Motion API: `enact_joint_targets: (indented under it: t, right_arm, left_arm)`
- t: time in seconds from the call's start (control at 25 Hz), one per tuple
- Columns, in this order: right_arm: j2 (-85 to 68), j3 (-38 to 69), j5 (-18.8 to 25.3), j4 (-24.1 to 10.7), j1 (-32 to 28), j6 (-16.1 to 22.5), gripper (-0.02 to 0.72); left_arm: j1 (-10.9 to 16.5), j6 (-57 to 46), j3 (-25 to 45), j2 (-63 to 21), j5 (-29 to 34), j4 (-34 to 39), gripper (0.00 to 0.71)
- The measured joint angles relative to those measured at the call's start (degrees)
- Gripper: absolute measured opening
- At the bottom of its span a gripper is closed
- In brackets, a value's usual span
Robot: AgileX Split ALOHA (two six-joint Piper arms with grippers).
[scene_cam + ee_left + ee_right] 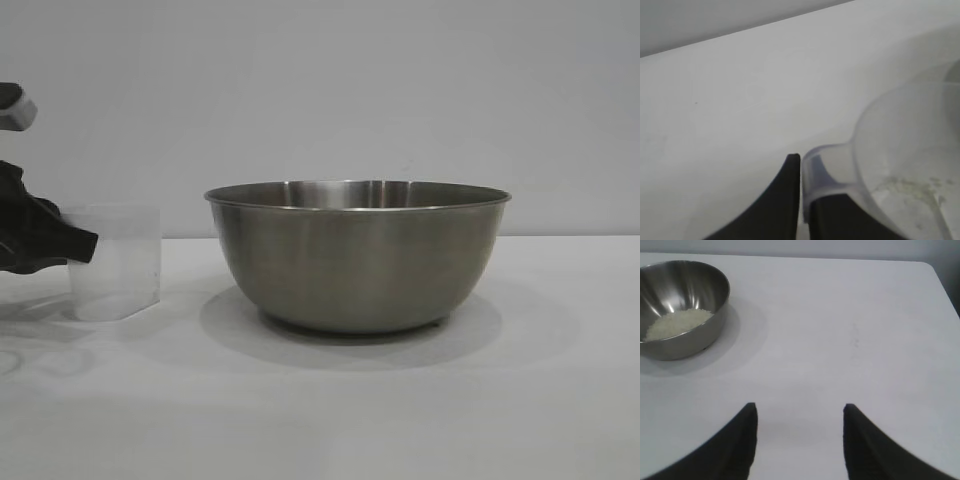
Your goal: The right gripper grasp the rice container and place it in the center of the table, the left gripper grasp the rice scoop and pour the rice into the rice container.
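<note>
The cup (115,262) was seen standing upright on the white table (320,410), just beside the steel bowl (358,255) on its left in the exterior view, the two not touching. The left gripper (801,172) was clamped tight on the small tab (822,167) at the cup's rim, its dark fingers (60,245) reaching in from the far left edge. The cup looked all but emptied, with only a faint residue showing inside it in the left wrist view. A mound of rice (677,323) was lying in the bottom of the bowl. The right gripper (800,432) was held well apart from the bowl, its jaws spread and nothing between them, only bare table. Letting go of the cup was judged to be what remained; it sat directly ahead of the left gripper, the nearer arm.
</note>
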Motion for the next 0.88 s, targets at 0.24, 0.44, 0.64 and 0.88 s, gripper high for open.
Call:
enact_joint_targets:
  t: [0.24,0.44,0.64,0.88]
  right_arm:
    - [0.0,0.0,0.0,0.0,0.0,0.0,0.373]
    - [0.0,0.0,0.0,0.0,0.0,0.0,0.373]
    - [0.0,0.0,0.0,0.0,0.0,0.0,0.373]
    - [0.0,0.0,0.0,0.0,0.0,0.0,0.373]
  left_arm:
    - [0.0,0.0,4.04,-0.37,0.0,0.0,0.117]
    - [0.0,-0.33,7.03,-5.99,0.0,-4.76,0.132]
    - [2.13,-1.28,8.16,-11.83,0.0,-9.49,0.132]
    - [6.45,-5.42,8.16,-15.07,0.0,-8.01,0.132]
